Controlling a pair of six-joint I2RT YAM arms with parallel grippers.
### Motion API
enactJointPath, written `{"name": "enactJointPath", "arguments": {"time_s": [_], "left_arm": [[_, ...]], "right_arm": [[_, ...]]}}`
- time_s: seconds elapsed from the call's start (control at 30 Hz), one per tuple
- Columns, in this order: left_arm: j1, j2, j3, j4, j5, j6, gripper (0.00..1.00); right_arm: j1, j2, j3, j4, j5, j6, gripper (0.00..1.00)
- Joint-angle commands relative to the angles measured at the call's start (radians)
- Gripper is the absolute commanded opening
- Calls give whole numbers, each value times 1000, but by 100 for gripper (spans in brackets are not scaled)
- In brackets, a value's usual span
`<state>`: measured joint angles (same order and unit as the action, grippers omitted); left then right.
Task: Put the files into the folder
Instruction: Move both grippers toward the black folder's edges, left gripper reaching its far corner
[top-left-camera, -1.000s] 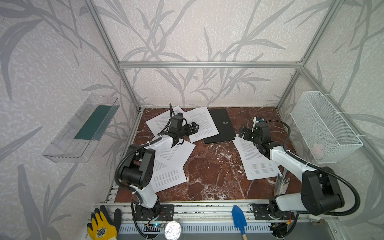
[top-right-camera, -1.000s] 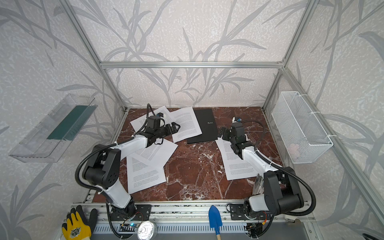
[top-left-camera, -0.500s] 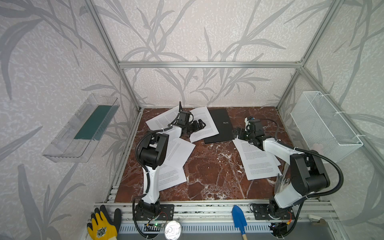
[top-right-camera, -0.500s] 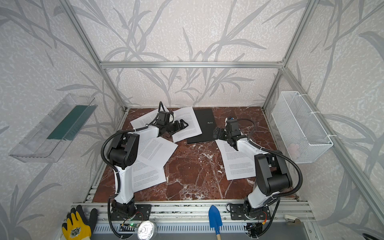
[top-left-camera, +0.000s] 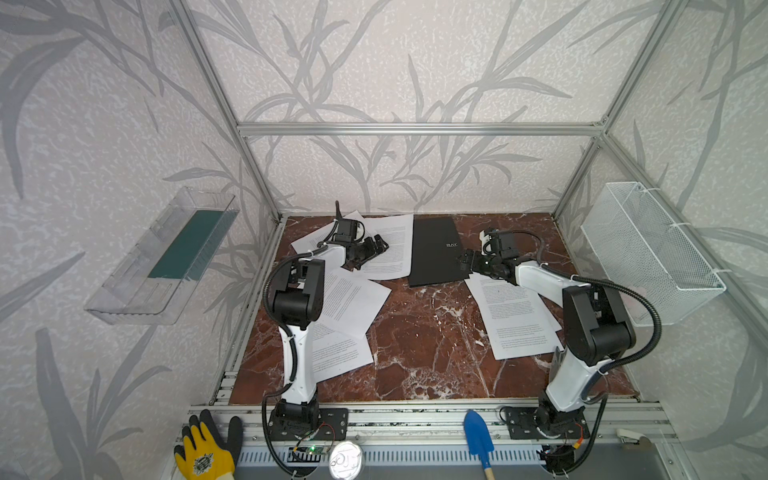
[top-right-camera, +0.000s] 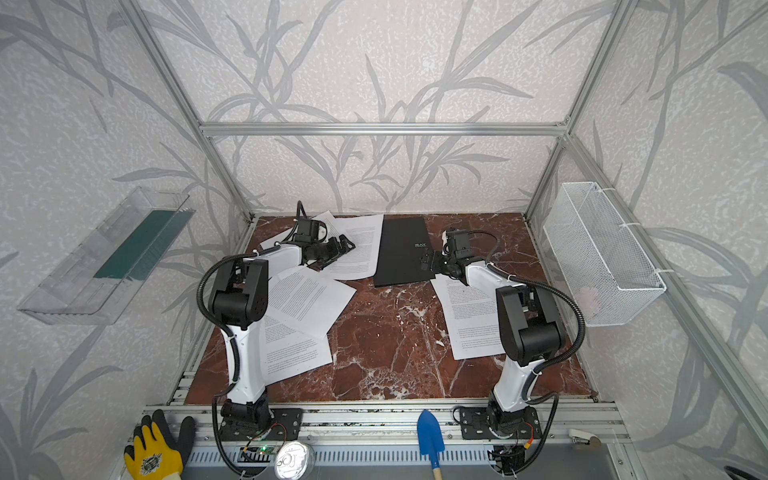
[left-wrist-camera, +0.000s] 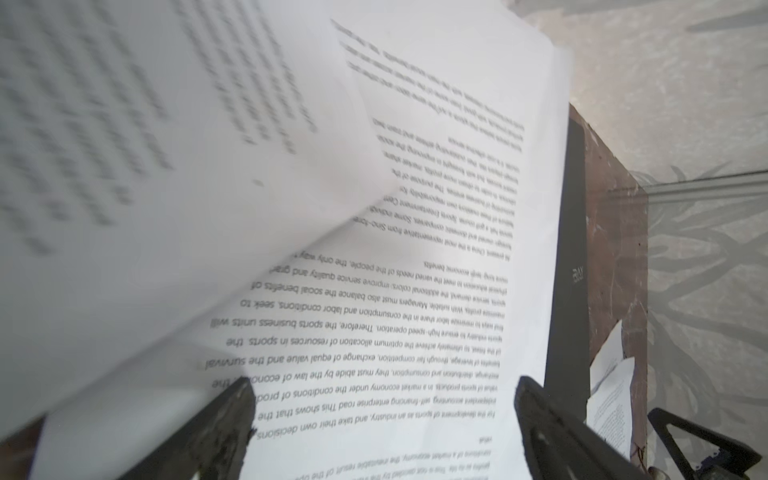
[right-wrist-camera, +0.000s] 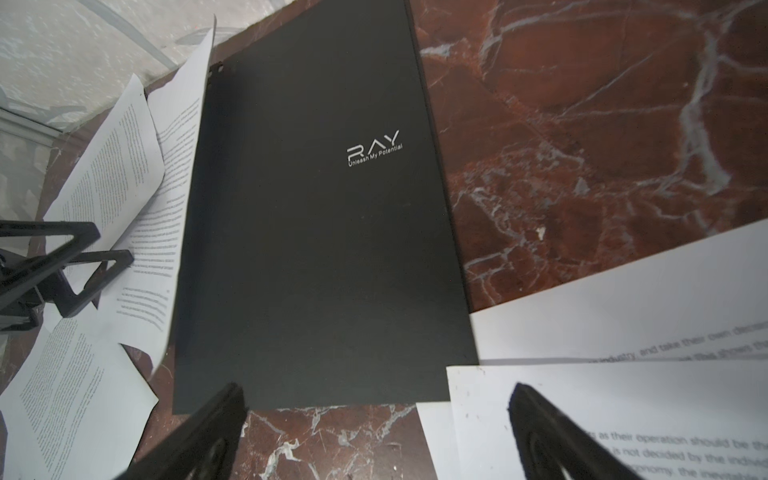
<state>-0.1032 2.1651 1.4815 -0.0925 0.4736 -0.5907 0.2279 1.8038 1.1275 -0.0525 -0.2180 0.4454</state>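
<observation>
Both top views: nothing is filed yet. The files lie loose in two groups. Four overlapping sheets (top-left-camera: 353, 299) cover the left side of the table (top-left-camera: 415, 345), and a small stack (top-left-camera: 515, 316) lies on the right. The folder (top-left-camera: 434, 253) lies shut and flat at back centre, logo up.

Step in hand, my read: approach and getting the cover open, with no paper picked.

Left arm: base joint upright, forearm stretched low toward the back, wrist turned right. The left gripper (top-left-camera: 376, 245) hangs over the back sheet (top-left-camera: 395, 249), which lies just beside the folder's left edge. Left wrist view: jaws spread wide, nothing between them, printed text under the fingertips (left-wrist-camera: 241, 390). Another sheet sits blurred close to the lens, and I can't tell if it's lifted.

Right arm: elbow high, forearm reaching back and left. The right gripper (top-left-camera: 463, 259) is at the folder's right edge near the front corner. Right wrist view: jaws wide apart and empty. One finger is over the folder's front edge, the other over the top page of the right stack, which comes up to the folder's front corner.

Next move probably calls for:
- a shallow pinch on the cover edge alone, not the page beside it
- the left gripper pinning the spine side so the folder doesn't slide on the marble
- the cover flipped open before any sheet moves
</observation>
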Motion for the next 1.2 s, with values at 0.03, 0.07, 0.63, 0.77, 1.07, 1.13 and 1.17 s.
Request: {"name": "enactJointPath", "arguments": {"time_s": [0.03,0.07,0.63,0.77,1.07,1.13,1.17], "left_arm": [[54,-4,-58,-146,-25,16,98],[65,-10,-61,-147,-20,11,98],[-54,-402,-241,-63,34,-14,98],[-118,-403,-225,-45,68,-35,99],[-152,-188,-65,-42,202,-71,98],[-152,-138,-35,-39,222,-75,98],[-152,-121,-24,-36,226,-78,98]], "right_arm": [[-2,35,45,-51,-45,9,99],[-2,44,52,-62,-50,10,99],[-2,145,101,-88,-141,36,99],[-2,174,124,-106,-135,30,99],[1,232,204,-185,-72,-34,99],[6,252,233,-206,-70,-50,100],[9,259,245,-221,-60,-61,100]]}}
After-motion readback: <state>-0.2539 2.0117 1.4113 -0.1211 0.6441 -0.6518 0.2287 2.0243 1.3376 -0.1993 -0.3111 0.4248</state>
